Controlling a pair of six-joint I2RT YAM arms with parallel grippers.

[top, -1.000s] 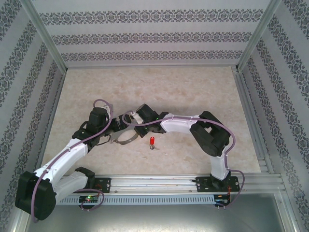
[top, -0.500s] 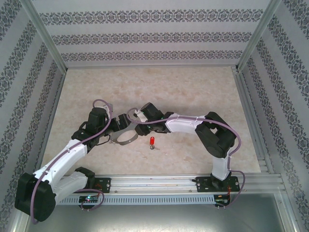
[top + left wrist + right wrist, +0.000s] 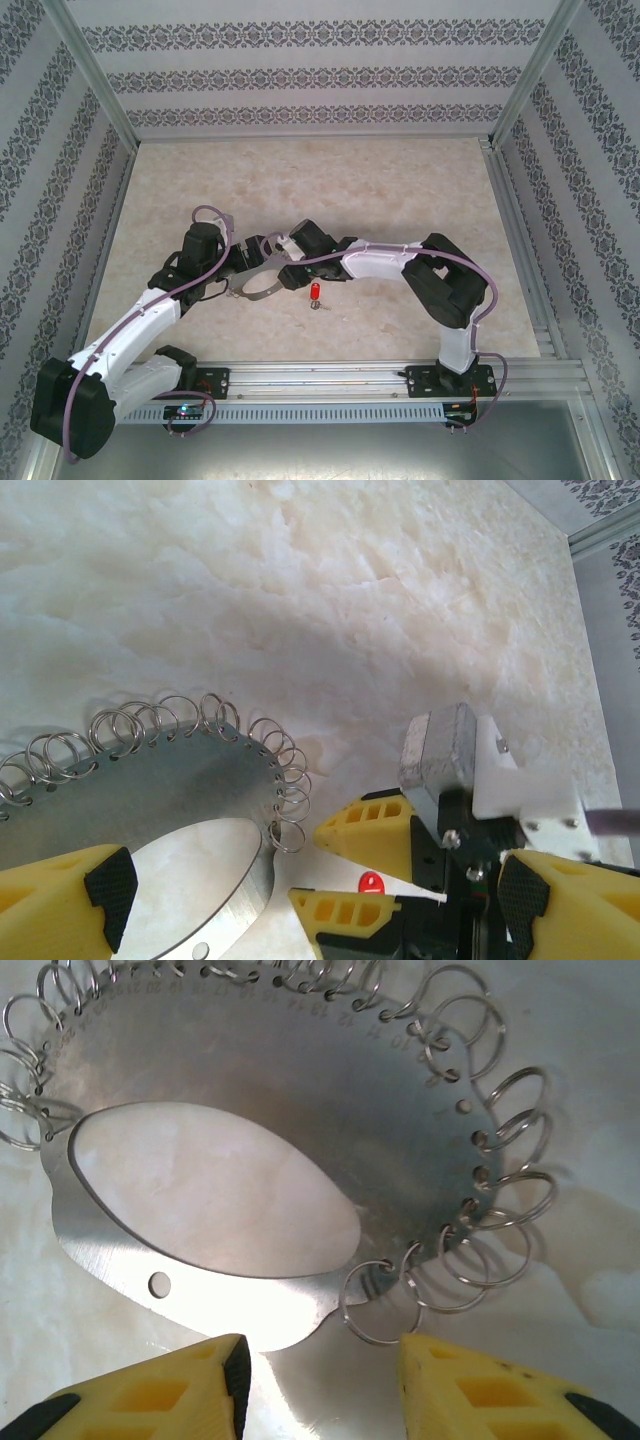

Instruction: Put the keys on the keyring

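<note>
The left end effector (image 3: 238, 268) stands with jaws wide apart, gripping nothing, and the keyring (image 3: 190, 770) lies below its fingers on the marbled tabletop (image 3: 330, 190). The keyring is a thin plate of brushed grey metal with a large oval cut-out. Its outer edge is pierced with small holes and hung with silvery wire loops (image 3: 500, 1160). It looks light, slick and somewhat springy, and the loops are likely to snag. The bare inner band beside the single small hole seems the safest place to pinch it. The right end effector (image 3: 320, 1360), jaws parted and empty, points at that bare edge from just beside it. To the right, near the keyring but clear of it, lies the key (image 3: 315, 293), a tiny piece with a red head and a short silver end. It is probably feather-light and prone to skid, so it is best taken by the head.
</note>
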